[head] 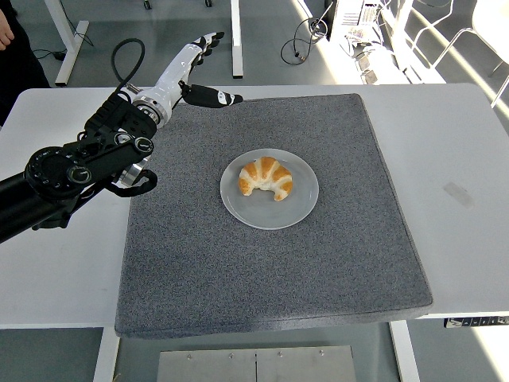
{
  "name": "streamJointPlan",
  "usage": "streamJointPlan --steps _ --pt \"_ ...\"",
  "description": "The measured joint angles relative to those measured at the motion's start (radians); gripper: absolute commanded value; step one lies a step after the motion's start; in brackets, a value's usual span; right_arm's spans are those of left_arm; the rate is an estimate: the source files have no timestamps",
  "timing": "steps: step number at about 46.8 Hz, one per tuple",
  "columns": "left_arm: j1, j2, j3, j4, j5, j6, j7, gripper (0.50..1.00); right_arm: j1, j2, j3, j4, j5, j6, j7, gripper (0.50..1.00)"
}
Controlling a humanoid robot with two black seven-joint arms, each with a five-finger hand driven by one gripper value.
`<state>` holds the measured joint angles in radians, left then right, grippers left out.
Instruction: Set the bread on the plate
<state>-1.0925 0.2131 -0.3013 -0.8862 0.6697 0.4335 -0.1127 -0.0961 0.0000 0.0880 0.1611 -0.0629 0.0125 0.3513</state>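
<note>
From my remote station I look down over a white table (477, 143) covered in the middle by a large grey mat (238, 270). At the centre of the frame sits a round, pale plate (274, 216), and on it lies the bread (266, 177), a golden croissant curved like a crescent, resting slightly toward the plate's upper half. By my reading the placing is done.

My left hand (191, 68) is in the upper left of the frame, well apart from the plate, raised above the mat's far left corner. Its white fingers (208, 40) are stretched out and spread, the dark thumb pointing right, and it holds nothing. The black left arm (71, 171) runs down to the left edge. My right hand is out of view.

I judge the croissant light, soft and flaky, easily crushed or shed into crumbs. If I had to lift it again, I would cup it gently across its thick middle, not pinch the thin tips. A person's sleeve (14, 48) shows at the top left corner.
</note>
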Motion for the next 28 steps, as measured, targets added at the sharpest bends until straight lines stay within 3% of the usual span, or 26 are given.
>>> streamJointPlan --steps 10,18,28 --pt "0.047 -0.006 -0.130 0.062 -0.148 -0.002 -0.099 0.963 0.001 0.000 0.000 0.000 0.000 0.000 0.000 1.000" --pt "0.074 -0.011 -0.219 0.125 -0.286 -0.014 -0.142 0.963 0.000 0.000 0.000 0.000 0.000 0.000 0.000 1.000" --pt "0.089 -0.083 -0.291 0.251 -0.438 -0.089 -0.182 0.963 0.000 0.000 0.000 0.000 0.000 0.000 0.000 1.000"
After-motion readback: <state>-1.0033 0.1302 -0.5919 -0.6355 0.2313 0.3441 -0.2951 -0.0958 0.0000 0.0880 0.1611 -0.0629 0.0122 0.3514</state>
